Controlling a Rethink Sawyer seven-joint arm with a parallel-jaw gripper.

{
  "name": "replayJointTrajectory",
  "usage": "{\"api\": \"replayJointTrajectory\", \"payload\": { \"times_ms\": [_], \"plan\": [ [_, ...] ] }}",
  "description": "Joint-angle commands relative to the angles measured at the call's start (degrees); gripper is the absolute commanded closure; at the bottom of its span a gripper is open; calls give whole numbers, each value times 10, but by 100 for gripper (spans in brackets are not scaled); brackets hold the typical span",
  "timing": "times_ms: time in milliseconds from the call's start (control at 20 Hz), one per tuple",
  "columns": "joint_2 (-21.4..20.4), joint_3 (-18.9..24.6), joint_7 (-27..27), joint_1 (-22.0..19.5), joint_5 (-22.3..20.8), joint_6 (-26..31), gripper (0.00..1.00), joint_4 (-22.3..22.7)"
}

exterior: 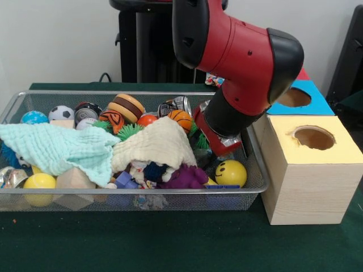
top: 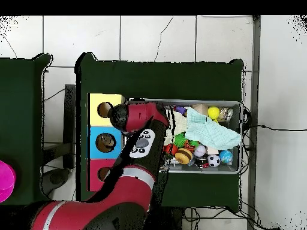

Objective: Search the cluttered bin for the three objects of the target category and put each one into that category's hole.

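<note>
My arm (exterior: 238, 56) reaches down into the right end of the wire bin (exterior: 142, 198); my hand (exterior: 218, 144) is sunk among the toys there, and I cannot tell whether it is apart or together.

The bin is heaped. A pale green cloth (exterior: 57, 148) lies over its left half, a cream cloth (exterior: 156, 144) over the middle. Round things show among the clutter: a yellow smiley ball (exterior: 231, 173) at the front right just beside my hand, a small basketball (exterior: 180, 119) behind the cream cloth, a soccer ball (exterior: 60, 113) and a blue ball (exterior: 34, 117) at the back left, a yellow ball (exterior: 39, 182) at the front left. A purple plush toy (exterior: 184, 178) lies under the cream cloth's edge.

Just beside the bin's right end stands a wooden box with a yellow top and a round hole (exterior: 313, 137), and behind it a blue-topped one (exterior: 295, 97).

The bench (exterior: 170, 243) has a dark green cover. Overhead, the floor (top: 150, 36) is pale tile with cables along it.
</note>
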Motion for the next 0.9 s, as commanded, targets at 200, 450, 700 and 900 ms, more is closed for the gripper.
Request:
{"api": "replayJointTrajectory", "payload": {
  "times_ms": [200, 450, 700, 900],
  "plan": [
    [17, 103, 60, -25, 56, -93, 0, 47],
    [9, 121, 63, -25, 81, -81, 0, 62],
    [11, 126, 55, -23, 93, -60, 0, 59],
    [7, 132, 47, -24, 100, -36, 0, 62]
  ]
}}
